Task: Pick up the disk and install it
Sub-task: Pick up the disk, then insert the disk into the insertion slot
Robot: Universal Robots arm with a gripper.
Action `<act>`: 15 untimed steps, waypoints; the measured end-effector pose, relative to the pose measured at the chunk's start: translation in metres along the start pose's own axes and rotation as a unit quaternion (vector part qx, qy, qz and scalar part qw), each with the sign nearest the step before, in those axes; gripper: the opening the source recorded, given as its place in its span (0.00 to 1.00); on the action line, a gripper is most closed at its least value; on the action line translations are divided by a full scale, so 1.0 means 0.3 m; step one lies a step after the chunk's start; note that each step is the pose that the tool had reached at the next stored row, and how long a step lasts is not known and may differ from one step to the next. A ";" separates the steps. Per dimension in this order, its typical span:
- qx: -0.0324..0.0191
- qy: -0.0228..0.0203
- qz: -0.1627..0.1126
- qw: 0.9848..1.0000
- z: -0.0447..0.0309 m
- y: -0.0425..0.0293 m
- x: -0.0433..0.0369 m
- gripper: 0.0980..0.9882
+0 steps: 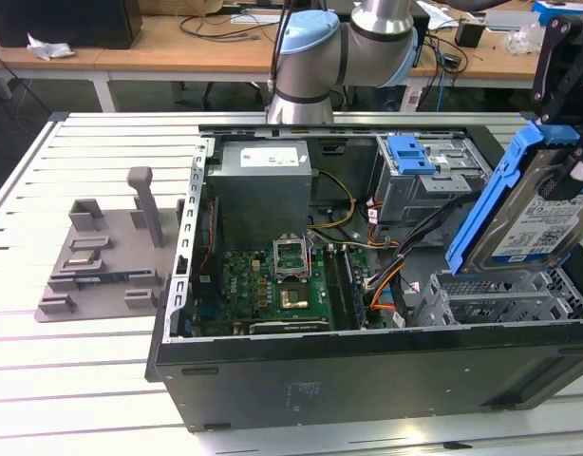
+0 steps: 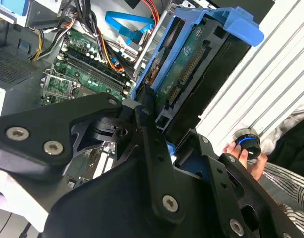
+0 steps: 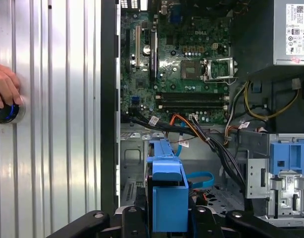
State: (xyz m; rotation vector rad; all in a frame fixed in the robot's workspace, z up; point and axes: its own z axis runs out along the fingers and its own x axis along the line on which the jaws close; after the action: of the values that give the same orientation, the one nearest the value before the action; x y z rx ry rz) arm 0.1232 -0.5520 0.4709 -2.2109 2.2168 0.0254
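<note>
The black metal gripper [image 1: 569, 152], high on the exterior view's right, is clamped on the flat silver disk [image 1: 538, 223] in glossy blue plastic rails, tilted above the grey perforated drive cage [image 1: 486, 299] of the open black computer case [image 1: 367, 380], with tangled cables [image 1: 391, 275] beside the cage and the disk's far edge cut off by the frame.

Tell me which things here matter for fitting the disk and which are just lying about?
In use: disk, held in the end effector; open computer case; grey drive cage below the disk.
Lying about: grey fixture plate; blue bracket.
</note>
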 end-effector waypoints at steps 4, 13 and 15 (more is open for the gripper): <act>0.000 0.000 0.000 1.000 0.000 -0.001 0.000 0.30; 0.000 0.000 0.000 1.000 0.000 -0.001 0.000 0.30; 0.000 0.000 0.000 1.000 0.005 -0.001 0.000 0.30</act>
State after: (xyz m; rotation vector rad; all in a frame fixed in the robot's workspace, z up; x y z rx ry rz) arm 0.1237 -0.5520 0.4695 -2.2110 2.2166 0.0255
